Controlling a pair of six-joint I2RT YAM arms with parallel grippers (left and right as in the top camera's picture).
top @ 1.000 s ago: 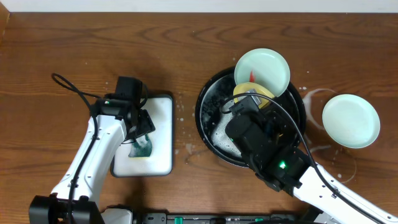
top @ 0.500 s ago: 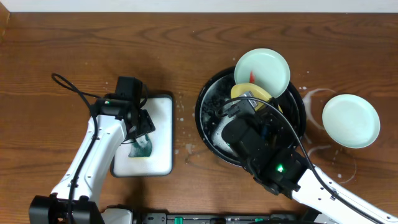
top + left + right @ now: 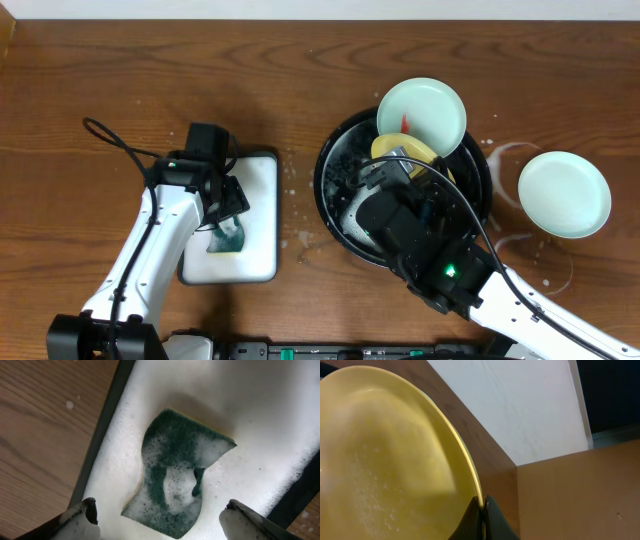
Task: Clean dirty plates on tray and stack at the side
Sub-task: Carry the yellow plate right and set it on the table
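Overhead, well to the right of the right pincer [image 3: 400,163]: one smear-free mint plate [image 3: 564,193] set aside on the table [image 3: 100,80], so seems about a third done, with the yellow plate [image 3: 398,150] tilted at that pincer over the black tray [image 3: 325,185] and a red-smeared mint plate [image 3: 421,115] propped on the rim just beyond, both left to finish. Under the left pincer [image 3: 160,509] in the left wrist view: fingers apart, gripping nothing, above a foamy green sponge [image 3: 175,485] in the white tray [image 3: 280,410]. At the right pincer [image 3: 483,510] in its own view: fingers together, clamped on the sudsy yellow plate's edge.
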